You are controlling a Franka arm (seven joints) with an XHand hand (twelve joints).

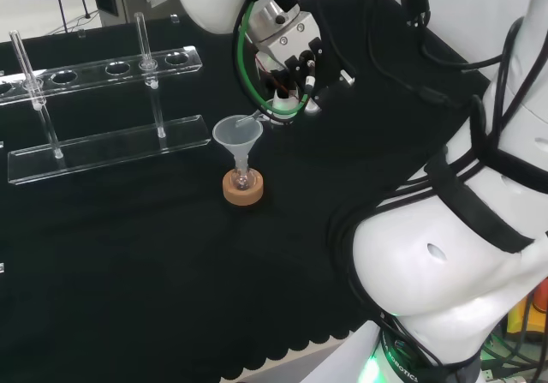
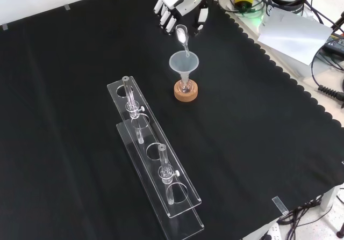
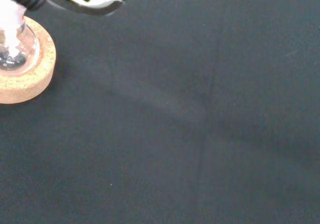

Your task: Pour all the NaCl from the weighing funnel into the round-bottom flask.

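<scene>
1. A clear two-tier rack stands at the left of the front view on the worktop [image 2: 64, 89], its upper and lower plates joined by two upright clear posts [image 2: 163, 165]
2. To its right a cork ring [image 2: 186, 92] carries the small round-bottom flask [image 2: 186, 87]; a pale plastic funnel [image 2: 184, 64] stands with its stem in the flask's neck
3. Above the funnel the weighing funnel [image 2: 182, 37] hangs tilted, its narrow spout down inside the funnel's mouth and white NaCl showing in its upper bulb
4. At the view's top the robot hand [image 2: 174, 4] has its fingers curled round the weighing funnel's upper end
5. From the head view the same weighing funnel [image 1: 249, 119] reaches from the right into the funnel [image 1: 237, 136]
6. Close by the wrist camera, the flask [image 3: 12, 48] sits in the cork ring [image 3: 35, 68], with something pale at its bottom
</scene>
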